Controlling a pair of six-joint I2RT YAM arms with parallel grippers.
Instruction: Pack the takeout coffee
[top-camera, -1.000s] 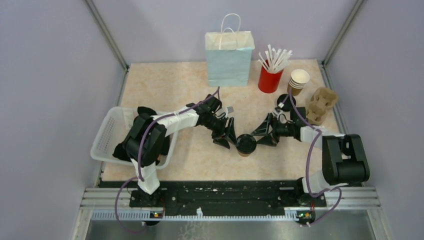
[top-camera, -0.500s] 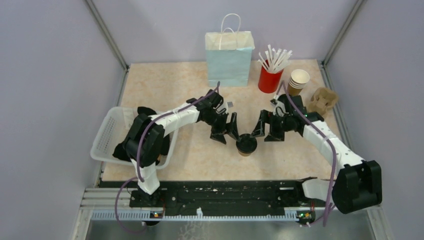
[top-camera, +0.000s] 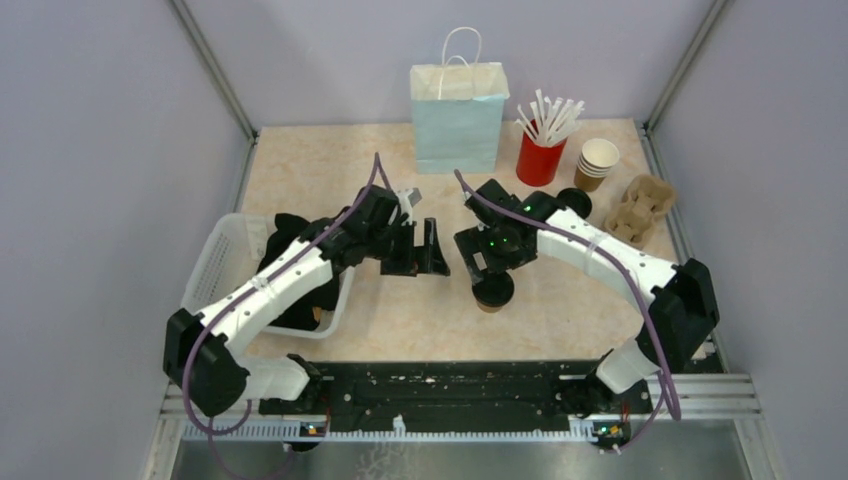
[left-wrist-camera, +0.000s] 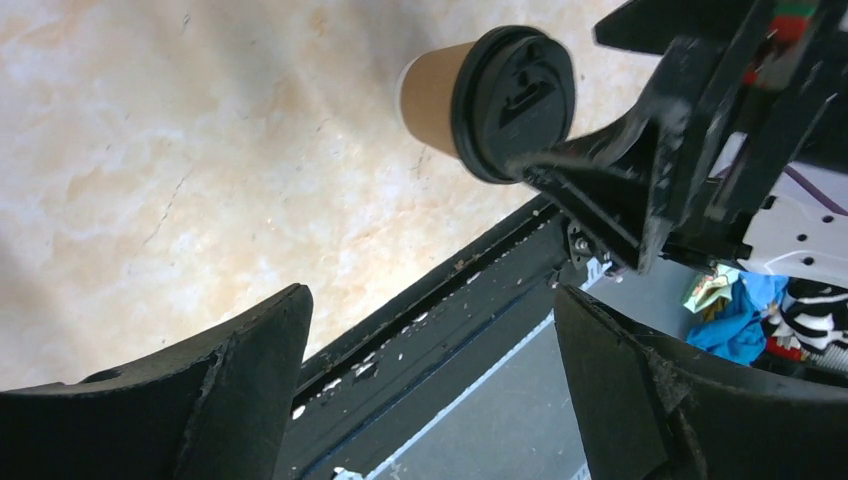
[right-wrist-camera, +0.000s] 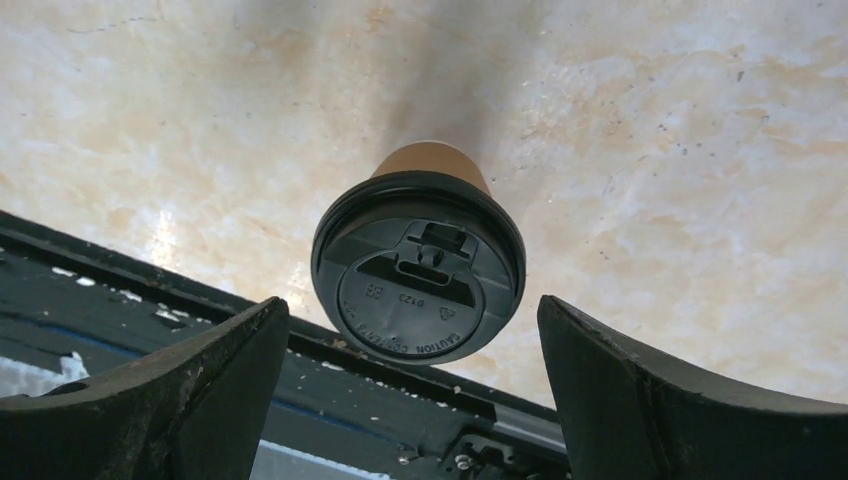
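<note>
Kraft-paper cup (right-wrist-camera: 430, 160), fitted with a round black lid (right-wrist-camera: 418, 280), stands upright on the marbled tabletop (right-wrist-camera: 650, 120). It sits directly ahead of the right gripper (top-camera: 482, 265), centred in the gap between that gripper's two fingers (right-wrist-camera: 200, 400). Both fingers stand wide apart and clear of the lid rim, so the right gripper is open and holds nothing.

Left gripper (left-wrist-camera: 430, 300) is likewise spread wide with nothing between its fingers (left-wrist-camera: 250, 390). From this gripper the cup lies ahead, beyond the fingertips and toward its right-hand finger, well apart from both. In the left wrist view, one finger of the right gripper crosses the edge of the lid; contact cannot be confirmed there.

Beyond both grippers, at the far edge of the table, stands the pale blue paper bag (top-camera: 458, 115), upright. A white plastic basket (top-camera: 215, 270) lies behind the left gripper, beside its arm.
</note>
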